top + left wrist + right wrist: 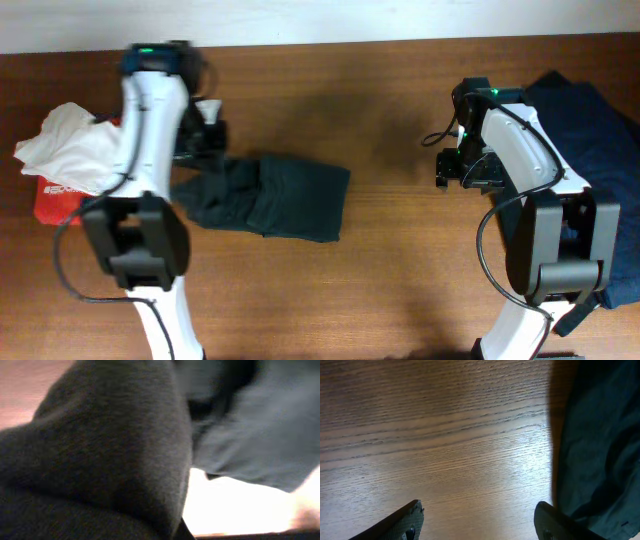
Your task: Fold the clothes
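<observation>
L gripper (pixel 205 150) at black garment (pixel 290 200), at its end nearest white cloth (pixel 70 148) & red cloth (pixel 50 205). R gripper (pixel 447 168) over table (pixel 390 90), beside navy pile (pixel 600 130).

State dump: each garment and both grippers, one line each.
dark garment: partly folded, left end bunched up in a grip.
white garment: crumpled, lying on red garment.
red garment: flat, mostly covered.
navy garment: loose heap at right, not gripped.
left gripper: shut on dark garment.
right gripper: open, empty, above bare table.
</observation>
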Available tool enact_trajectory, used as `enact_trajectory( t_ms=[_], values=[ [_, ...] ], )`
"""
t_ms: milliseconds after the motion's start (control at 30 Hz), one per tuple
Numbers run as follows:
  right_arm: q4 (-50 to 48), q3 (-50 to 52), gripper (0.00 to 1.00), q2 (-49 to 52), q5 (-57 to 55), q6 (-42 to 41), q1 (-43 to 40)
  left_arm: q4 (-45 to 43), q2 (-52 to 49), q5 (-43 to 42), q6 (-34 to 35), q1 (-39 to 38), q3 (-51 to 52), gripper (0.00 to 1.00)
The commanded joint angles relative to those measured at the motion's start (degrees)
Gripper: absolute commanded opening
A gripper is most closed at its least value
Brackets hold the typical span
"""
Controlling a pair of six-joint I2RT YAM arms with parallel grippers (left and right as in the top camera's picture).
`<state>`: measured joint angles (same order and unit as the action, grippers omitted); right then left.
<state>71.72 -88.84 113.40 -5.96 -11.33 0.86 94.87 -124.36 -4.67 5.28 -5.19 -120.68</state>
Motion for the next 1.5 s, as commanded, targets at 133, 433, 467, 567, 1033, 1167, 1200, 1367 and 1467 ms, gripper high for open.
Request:
enact_trajectory(
  t_ms=[133, 433, 467, 567, 1033, 1167, 1200, 1367, 1467],
  values=[
    [0.9, 0.4, 0.75, -1.5, 0.4, 0.6, -0.1, -4.8, 0.4, -1.4, 7.8, -11.3, -1.0, 0.02],
    [1.2, 0.4, 0.75, -1.5, 0.4, 0.5, -0.1, -5.3, -2.0, -3.1, 9.2, -16.8, -1.0, 0.02],
    [1.1, 0.4, 0.75, -1.5, 0.4, 0.6, -0.1, -5.3, -2.0, -4.0, 9.2, -16.9, -1.0, 0.02],
    [1.1, 0.4, 0.75, -1.4, 0.4, 0.6, -0.1, -4.7, -2.0, -5.3, 9.2, -16.9, -1.0, 0.02],
    [1.0, 0.4, 0.75, -1.5, 1.0, 1.4, -0.1, -7.7, -2.0, -7.2, 9.3, -22.1, -1.0, 0.50],
    [0.9, 0.4, 0.76, -1.4, 1.1, 1.4, -0.1, -9.6, -1.9, -11.8, 7.9, -23.2, -1.1, 0.62],
    [0.9, 0.4, 0.76, -1.5, 1.4, 1.5, -0.1, -9.7, -1.9, -12.6, 7.2, -22.9, -1.8, 0.62],
    [-0.3, 0.4, 0.77, -1.5, 10.9, 8.8, -0.1, -9.6, -1.9, -11.7, 4.4, -17.7, -8.2, 0.63],
    [-1.1, 0.4, 0.75, -1.5, 28.7, 20.3, -0.1, -10.6, -1.9, -8.1, 4.5, -11.5, -11.5, 0.63]
  ],
)
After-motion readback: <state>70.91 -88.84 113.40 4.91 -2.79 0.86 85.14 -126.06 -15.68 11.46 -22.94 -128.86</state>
